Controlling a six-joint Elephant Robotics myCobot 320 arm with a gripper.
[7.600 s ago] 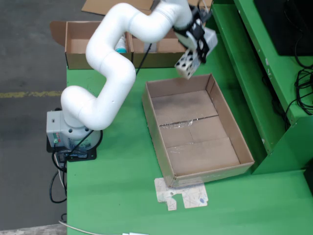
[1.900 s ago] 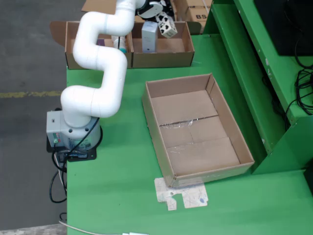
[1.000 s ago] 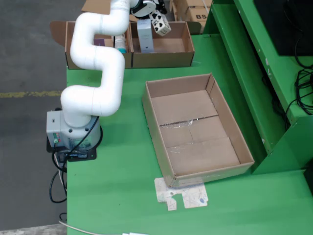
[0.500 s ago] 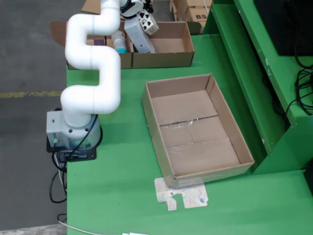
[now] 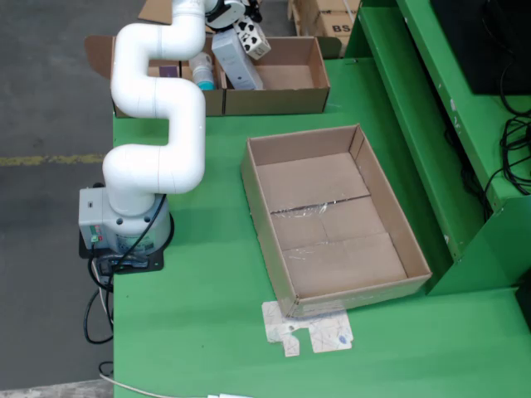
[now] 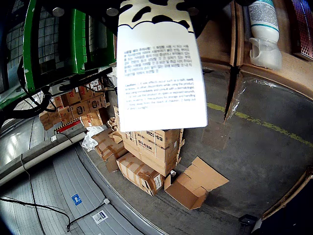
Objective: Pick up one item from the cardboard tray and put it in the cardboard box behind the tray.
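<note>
Large cardboard tray (image 5: 336, 217), centre of green table (image 5: 199, 332) in the fixed view: 1, and it shows bare cardboard floor, no items left in it that I can see. Judged: pick done, tray end of job finished.

Arm (image 5: 162, 108): 1, white, base at table's left edge, reaching to the back over the boxes.

Cardboard boxes behind tray: 2 side by side, right box (image 5: 286, 76) and left box (image 5: 166, 83); left one partly hidden by arm.

Carried item: 1 white carton w/ black cow-spot pattern (image 5: 249, 37), hanging over right box, clear of its floor. In wrist view the same carton (image 6: 159, 68) fills the top centre, printed panel facing the cam.

Gripper (image 5: 228, 12): clamped on carton's top as far as I can judge; fingers themselves hidden in both views.

Bottle (image 5: 202, 73): 1, white w/ teal label, near the wall between the boxes; which box, can't tell.

Left to do, judged: lower + release carton into box.

Paper scrap (image 5: 309, 330): 1, on table near tray's front corner.
</note>
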